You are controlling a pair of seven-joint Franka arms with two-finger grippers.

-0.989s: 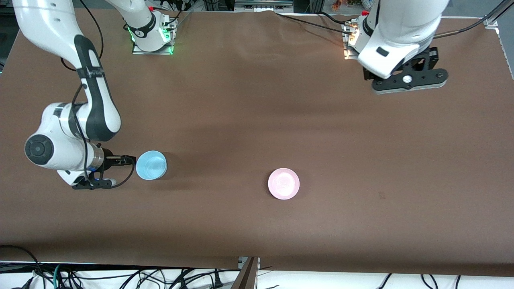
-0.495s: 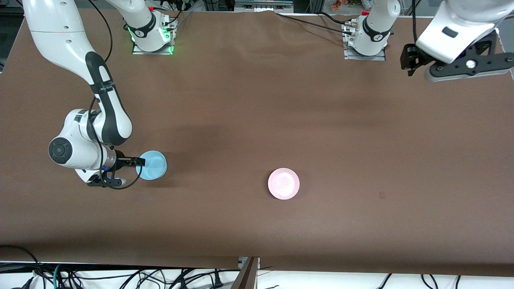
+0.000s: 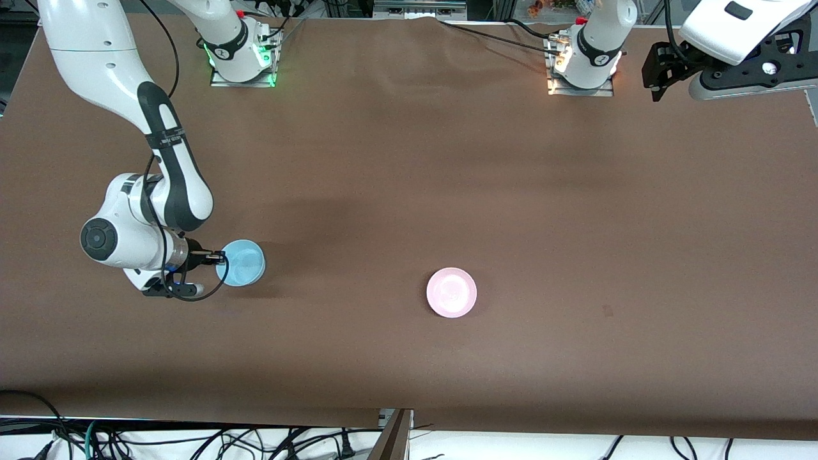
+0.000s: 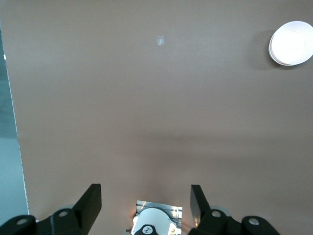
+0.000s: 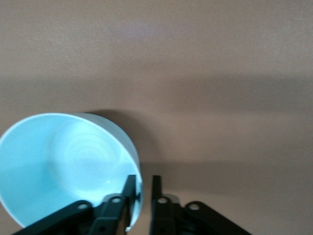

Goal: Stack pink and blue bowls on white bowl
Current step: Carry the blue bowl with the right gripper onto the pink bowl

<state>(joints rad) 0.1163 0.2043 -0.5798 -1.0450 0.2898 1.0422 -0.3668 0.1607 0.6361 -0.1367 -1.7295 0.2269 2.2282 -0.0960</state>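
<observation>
The light blue bowl (image 3: 243, 263) stands upright on the brown table toward the right arm's end; it also shows in the right wrist view (image 5: 63, 161). My right gripper (image 3: 220, 257) (image 5: 144, 183) straddles its rim. One finger is inside the bowl against the wall, the other outside with a small gap, so the jaws stand narrowly open. The pink bowl (image 3: 451, 292) sits mid-table, nearer the front camera, and looks pale in the left wrist view (image 4: 292, 43). A paler edge shows beneath its rim. No separate white bowl is visible. My left gripper (image 3: 658, 73) (image 4: 144, 198) is open, empty and raised beside its base.
The brown table (image 3: 409, 179) carries only the two arm bases, the right arm's (image 3: 243, 57) and the left arm's (image 3: 581, 64), along its edge farthest from the front camera. Cables hang below the table's front edge. The left arm's base also shows in the left wrist view (image 4: 156, 223).
My right gripper has slid onto the blue bowl's rim. The left arm has swung up and away to the table's corner at its own end. The bowls have not moved.
</observation>
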